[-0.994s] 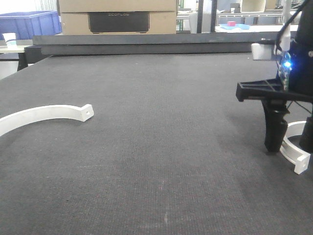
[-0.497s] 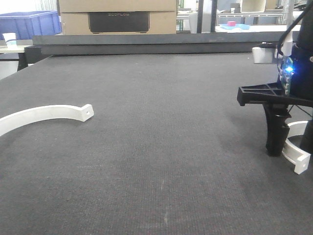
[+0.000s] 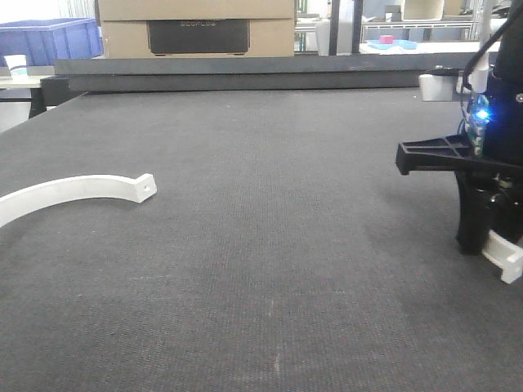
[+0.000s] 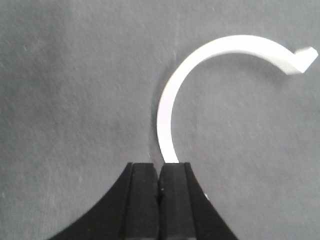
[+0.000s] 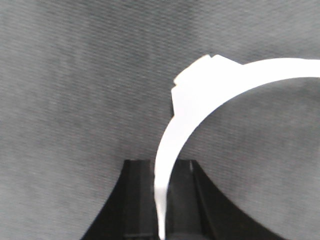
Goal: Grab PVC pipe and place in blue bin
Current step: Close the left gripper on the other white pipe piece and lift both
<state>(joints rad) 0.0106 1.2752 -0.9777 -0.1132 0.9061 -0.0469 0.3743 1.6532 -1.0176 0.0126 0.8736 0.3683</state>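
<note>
As the right gripper (image 5: 161, 169) clamps the PVC pipe (image 5: 200, 95) toward the table's (image 3: 270, 245) right edge, open surface runs left; left gripper (image 4: 159, 172) pressed closed at the white arc strip's (image 3: 82, 188) end.

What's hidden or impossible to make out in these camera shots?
Front view: the PVC pipe is mostly behind the right pincer; only its tab end shows.
Front view: the long white strip runs off the left edge.
Front view: the blue bin is distant, cut by the edge; inside unseen.
Left wrist view: the strip's near end vanishes at the left pincer.
</note>
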